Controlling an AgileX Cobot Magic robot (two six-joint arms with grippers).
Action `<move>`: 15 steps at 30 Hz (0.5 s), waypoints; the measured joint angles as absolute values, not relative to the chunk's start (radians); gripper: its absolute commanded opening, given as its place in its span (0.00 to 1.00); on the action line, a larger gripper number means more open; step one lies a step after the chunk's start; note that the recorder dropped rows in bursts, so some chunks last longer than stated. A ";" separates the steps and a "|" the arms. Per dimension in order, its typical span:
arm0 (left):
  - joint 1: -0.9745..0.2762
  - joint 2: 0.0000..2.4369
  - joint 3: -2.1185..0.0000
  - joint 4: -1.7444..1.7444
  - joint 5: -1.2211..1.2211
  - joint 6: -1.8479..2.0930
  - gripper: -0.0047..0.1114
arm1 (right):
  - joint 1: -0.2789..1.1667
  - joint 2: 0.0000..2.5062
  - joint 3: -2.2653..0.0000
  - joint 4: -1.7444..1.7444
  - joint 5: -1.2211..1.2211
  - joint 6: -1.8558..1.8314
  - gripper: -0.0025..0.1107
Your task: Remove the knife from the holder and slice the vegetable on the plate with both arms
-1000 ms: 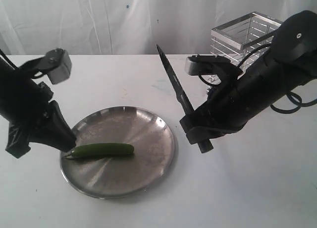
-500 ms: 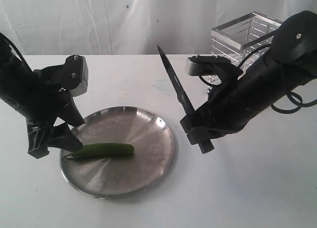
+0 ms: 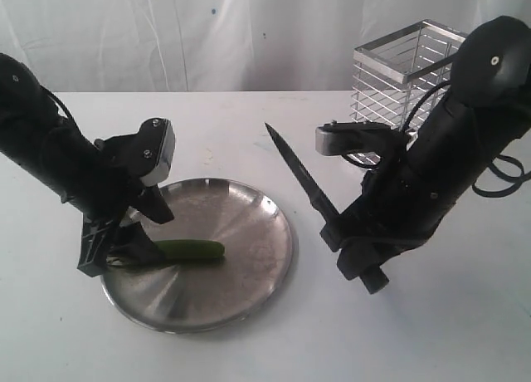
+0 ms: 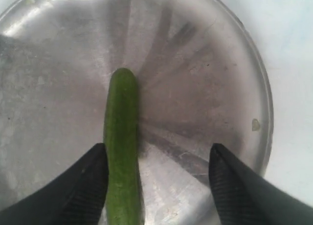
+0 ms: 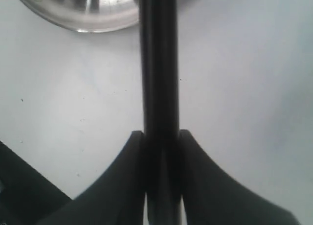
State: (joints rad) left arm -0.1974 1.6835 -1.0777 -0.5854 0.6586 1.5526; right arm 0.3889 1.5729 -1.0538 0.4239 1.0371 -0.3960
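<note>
On the white tabletop [image 3: 249, 349], left of centre: steel plate [image 3: 249, 232] with the green vegetable [image 3: 191, 250] lying across its left half, stem end toward the left rim. Left tool [image 4: 156, 186] down over that stem end, spread wide; one finger [image 4: 80, 186] to each side of the vegetable, both still above the plate, nothing gripped. Right of the plate, off its rim: right tool [image 5: 161, 151] clamped tight on the knife [image 3: 303, 178] by the handle, both fingers pressed against it. Blade tilted up and to the far left, tip in the air above the tabletop near the plate's far-right edge, not touching plate or vegetable. Far right: wire holder [image 3: 398, 71] standing upright behind the right arm, partly hidden by it.
</note>
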 measured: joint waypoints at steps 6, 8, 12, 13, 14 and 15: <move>-0.197 1.771 -1.079 -0.579 0.614 1.573 0.58 | 0.389 1.573 -1.054 0.388 1.088 -0.349 0.02; -0.197 1.794 -1.079 -0.579 0.568 1.574 0.58 | 0.389 1.573 -1.054 0.388 1.101 -0.342 0.02; -0.197 1.840 -1.079 -0.574 0.511 1.578 0.58 | 0.389 1.573 -1.054 0.388 1.113 -0.340 0.02; -0.197 1.851 -1.079 -0.571 0.502 1.578 0.58 | 0.389 1.573 -1.054 0.388 1.113 -0.340 0.02; -0.197 1.866 -1.079 -0.569 0.492 1.582 0.57 | 0.389 1.573 -1.054 0.388 1.116 -0.340 0.02; -0.197 1.875 -1.079 -0.569 0.484 1.587 0.54 | 0.389 1.573 -1.054 0.388 1.117 -0.340 0.02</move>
State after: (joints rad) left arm -0.1974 1.8748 -1.0793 -0.5689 0.4841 1.5870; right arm 0.3889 1.5729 -1.0538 0.3884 1.1167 -0.3396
